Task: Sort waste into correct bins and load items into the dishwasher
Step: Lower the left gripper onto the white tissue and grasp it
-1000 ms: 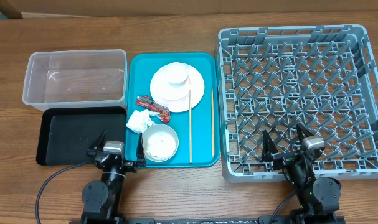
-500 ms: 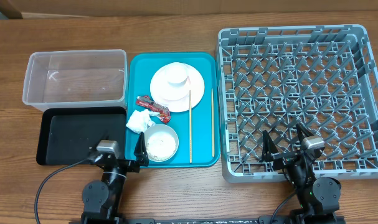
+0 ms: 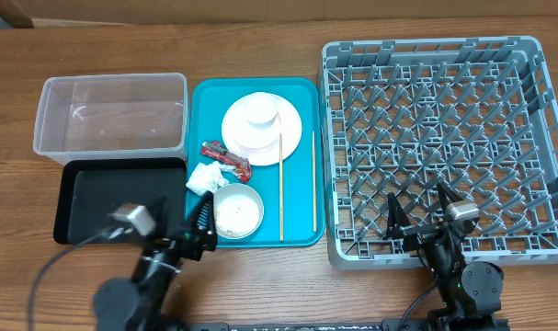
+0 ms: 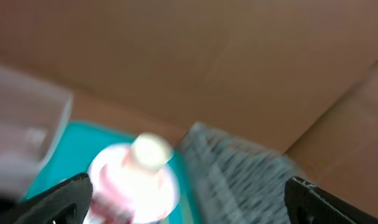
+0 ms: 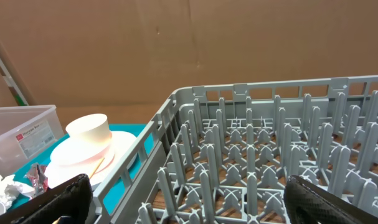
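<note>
Rice bowl (image 3: 235,211) sat at the teal tray's (image 3: 205,97) near edge, tissue (image 3: 202,178) just behind-left. Left gripper (image 3: 191,228) was just left of the bowl, jaws wide, empty: the nearer arm. Right gripper (image 3: 418,216) hung open, empty, over the dish rack (image 3: 536,138), well apart.

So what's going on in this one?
Nothing is held yet. Both grippers are open: the left gripper beside the rice bowl on the teal tray, the right gripper over the front of the dish rack. The plate, cup, wrapper and tissue sit on the tray; the rack holds no dishes.
</note>
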`<state>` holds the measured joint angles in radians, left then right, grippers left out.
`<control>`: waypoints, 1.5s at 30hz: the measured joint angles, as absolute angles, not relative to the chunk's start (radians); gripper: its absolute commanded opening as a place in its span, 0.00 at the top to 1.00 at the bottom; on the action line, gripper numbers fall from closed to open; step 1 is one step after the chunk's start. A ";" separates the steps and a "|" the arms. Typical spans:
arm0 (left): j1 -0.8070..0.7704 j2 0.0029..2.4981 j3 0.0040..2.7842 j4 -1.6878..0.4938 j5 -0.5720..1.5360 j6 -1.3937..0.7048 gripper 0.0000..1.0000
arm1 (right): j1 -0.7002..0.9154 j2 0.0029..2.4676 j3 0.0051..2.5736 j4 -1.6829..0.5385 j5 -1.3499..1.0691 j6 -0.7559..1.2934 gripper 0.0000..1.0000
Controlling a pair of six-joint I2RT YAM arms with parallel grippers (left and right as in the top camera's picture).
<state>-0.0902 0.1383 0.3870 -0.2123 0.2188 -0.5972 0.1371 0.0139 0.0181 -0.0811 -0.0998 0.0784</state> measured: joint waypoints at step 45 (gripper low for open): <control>-0.090 1.518 1.349 -1.248 0.065 -0.511 0.21 | 0.137 0.015 0.018 -0.081 -0.100 0.078 0.00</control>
<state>-0.0902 1.5181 1.3491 -1.2484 0.0654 -0.5114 0.1371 0.0147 0.0181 -0.0814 -0.1001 0.0784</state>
